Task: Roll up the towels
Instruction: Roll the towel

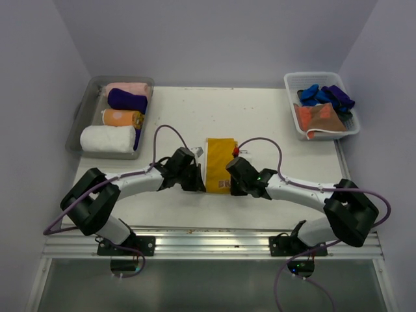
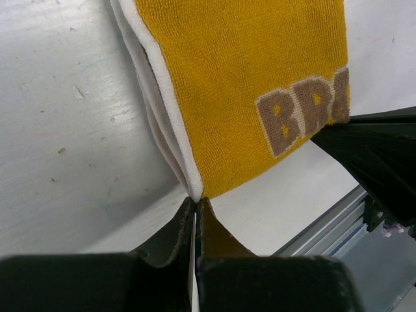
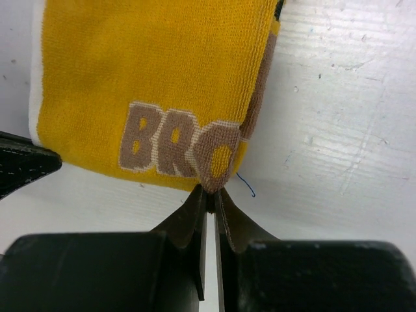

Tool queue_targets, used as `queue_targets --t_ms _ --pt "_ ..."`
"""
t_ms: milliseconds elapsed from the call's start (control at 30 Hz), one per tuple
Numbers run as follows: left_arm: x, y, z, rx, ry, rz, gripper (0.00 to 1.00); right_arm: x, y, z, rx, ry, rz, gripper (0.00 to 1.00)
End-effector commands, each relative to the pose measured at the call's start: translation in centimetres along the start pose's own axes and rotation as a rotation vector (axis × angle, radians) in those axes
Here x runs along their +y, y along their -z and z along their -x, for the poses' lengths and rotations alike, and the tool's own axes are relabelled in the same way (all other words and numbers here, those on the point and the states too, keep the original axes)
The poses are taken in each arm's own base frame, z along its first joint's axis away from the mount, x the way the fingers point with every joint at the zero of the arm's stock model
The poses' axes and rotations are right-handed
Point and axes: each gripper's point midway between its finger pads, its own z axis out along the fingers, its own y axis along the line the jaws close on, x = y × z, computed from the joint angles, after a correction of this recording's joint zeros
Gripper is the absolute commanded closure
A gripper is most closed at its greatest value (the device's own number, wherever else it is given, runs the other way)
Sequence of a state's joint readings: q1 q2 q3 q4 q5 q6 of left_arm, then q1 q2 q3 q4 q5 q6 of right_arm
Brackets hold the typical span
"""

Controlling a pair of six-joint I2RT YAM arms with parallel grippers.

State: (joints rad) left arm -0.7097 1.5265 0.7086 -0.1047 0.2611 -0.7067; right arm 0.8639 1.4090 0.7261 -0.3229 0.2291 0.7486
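Note:
A folded yellow towel (image 1: 218, 164) with brown letters and a white edge lies in the middle of the table. My left gripper (image 1: 193, 178) is shut on the towel's near left corner; the left wrist view shows the white-edged corner (image 2: 195, 188) pinched between the fingertips. My right gripper (image 1: 236, 179) is shut on the near right corner; the right wrist view shows the brown lettered corner (image 3: 218, 175) pinched between the fingertips. The towel (image 3: 149, 84) lies flat beyond both grippers.
A grey bin (image 1: 83, 117) at the back left holds several rolled towels, pink, purple, orange and white. A white basket (image 1: 351, 129) at the back right holds blue and orange cloths. The metal rail (image 1: 208, 242) runs along the near edge.

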Motion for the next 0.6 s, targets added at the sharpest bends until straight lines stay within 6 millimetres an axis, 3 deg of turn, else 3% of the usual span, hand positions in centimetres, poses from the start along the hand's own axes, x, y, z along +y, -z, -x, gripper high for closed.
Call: queue_targets --t_ms 0,367,567 --pt "-1.4 1.5 2.1 -0.051 -0.007 0.013 1.0 0.2 1.8 2.6 -0.086 -0.009 -0.013 0.99" --pt "-3.1 2.5 4.6 -0.076 -0.02 0.022 1.0 1.4 2.7 5.3 -0.129 0.037 -0.019 0.96" --pt "-2.2 1.9 2.6 -0.025 -0.006 0.012 1.0 1.0 2.3 3.8 -0.092 0.008 -0.01 0.96"
